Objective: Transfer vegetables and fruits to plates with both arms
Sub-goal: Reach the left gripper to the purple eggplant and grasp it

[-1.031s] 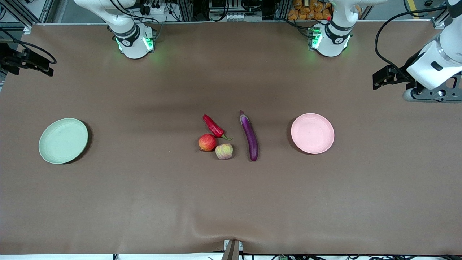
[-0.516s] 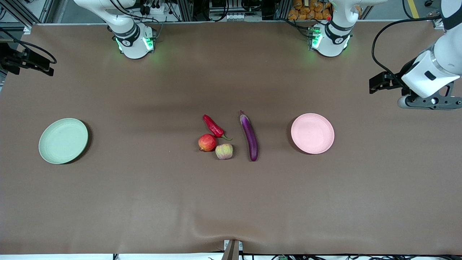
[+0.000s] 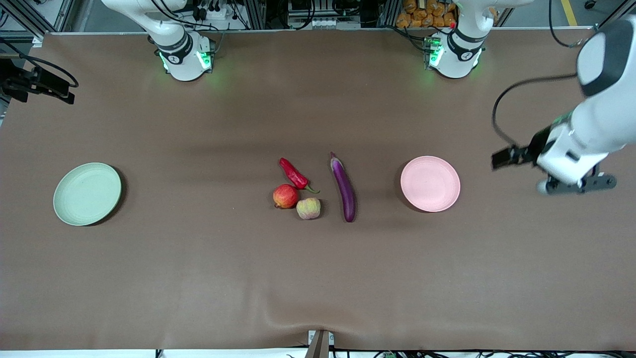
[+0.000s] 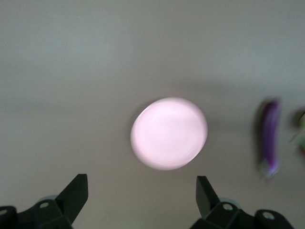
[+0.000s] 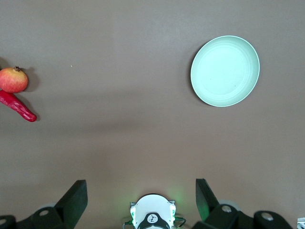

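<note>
Pale green plate point(image 3: 87, 194) sits bare on the brown surface point(image 3: 198, 278) toward the right arm's end. The right hand point(image 5: 141, 193) hangs high over that end of the surface, near its own base; fingers spread wide, nothing between them. This arm appears to be waiting.

Mid-surface cluster: red chili pepper point(image 3: 294, 174); just nearer the front camera, the red fruit point(image 3: 285, 196) and the pale yellow-green fruit point(image 3: 308, 208), which touch or nearly touch each other. The chili's green stem tip lies close to both. The purple eggplant point(image 3: 343, 187) lies alone beside them, on the left arm's side, its long axis running roughly toward the front camera.

Pink plate point(image 3: 430, 183), also bare, lies between the eggplant and the left hand point(image 4: 142, 193). That hand is in the air over open surface toward the left arm's end, fingers spread, empty; its wrist view looks onto the pink plate with the eggplant at the edge.

Judgement: the step in hand is the left arm's approach, and the eggplant looks the likely first pick. To do it well, the hand should pass over the plate without clipping it, turn so the fingers straddle the eggplant's width near mid-length, and descend straight. The glossy skin may slip; an off-centre grip would let it tip.
</note>
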